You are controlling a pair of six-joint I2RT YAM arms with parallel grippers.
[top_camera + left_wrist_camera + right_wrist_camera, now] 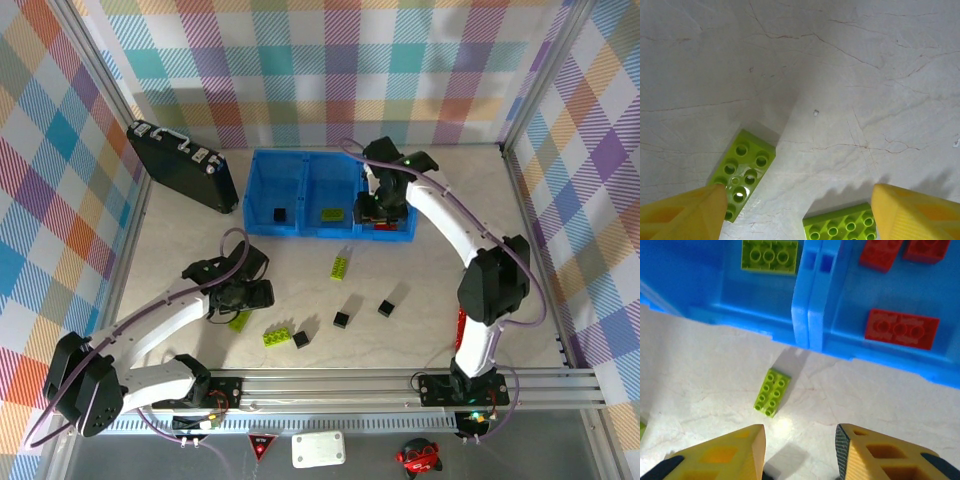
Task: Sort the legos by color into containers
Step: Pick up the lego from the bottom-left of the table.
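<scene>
Left wrist view showed the left pincer spread wide and empty over the bench, with a lime-green lego by one finger and a second lime lego by the other. The right pincer hung partly open, holding nothing, near the blue bin. Red legos lay in one compartment.

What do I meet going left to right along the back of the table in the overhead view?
Black case → black cube in the left section of the blue bin → green brick in the middle section → red bricks in the right section.
</scene>
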